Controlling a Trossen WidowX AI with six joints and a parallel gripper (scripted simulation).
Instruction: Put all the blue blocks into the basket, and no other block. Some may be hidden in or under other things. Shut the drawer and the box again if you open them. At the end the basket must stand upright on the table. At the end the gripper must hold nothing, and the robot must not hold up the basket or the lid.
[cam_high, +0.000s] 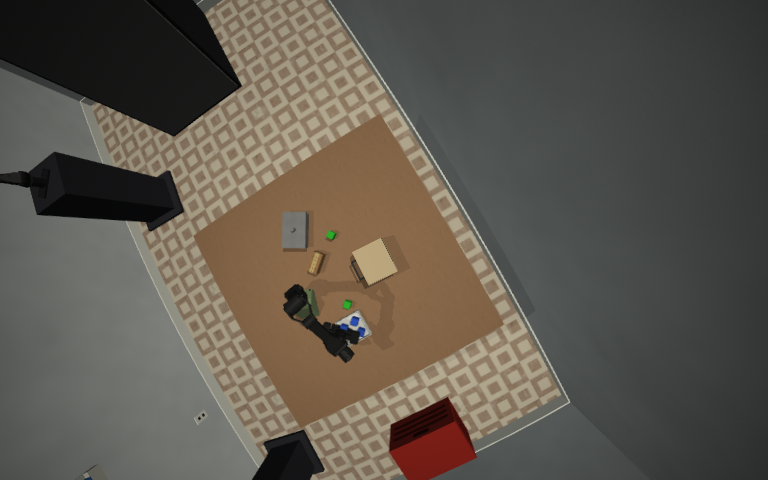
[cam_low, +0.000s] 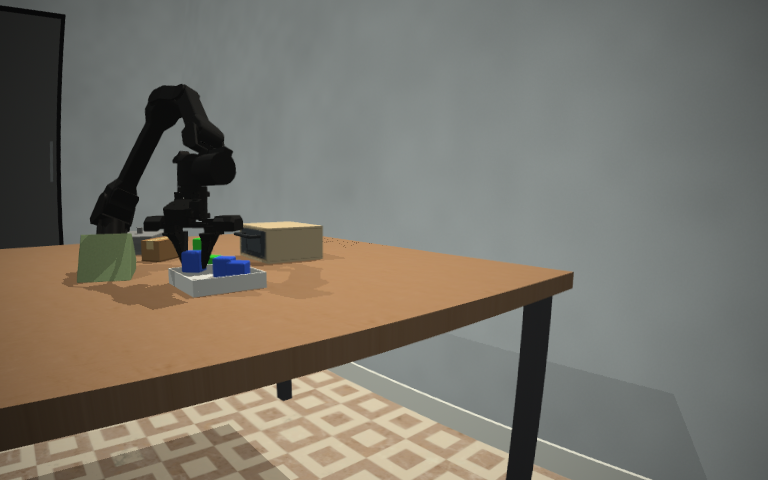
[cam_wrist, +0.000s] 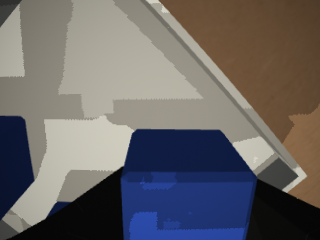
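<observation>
Your arm (cam_low: 169, 121) is matte black all over, built of chunky rounded links, ending in a wide crossbar carrying two dark, tapered, pointed fingers (cam_low: 207, 244).

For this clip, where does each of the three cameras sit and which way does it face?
Top: high overhead, looking down on the table; the whole arm shows over the basket.
Exterior: beside the table, near tabletop height, looking across it; the arm and gripper show.
Wrist: on the gripper, looking down into the basket; only the dark fingers show, shut on a blue block.
Shared: all three show the basket with blue blocks in it.
</observation>
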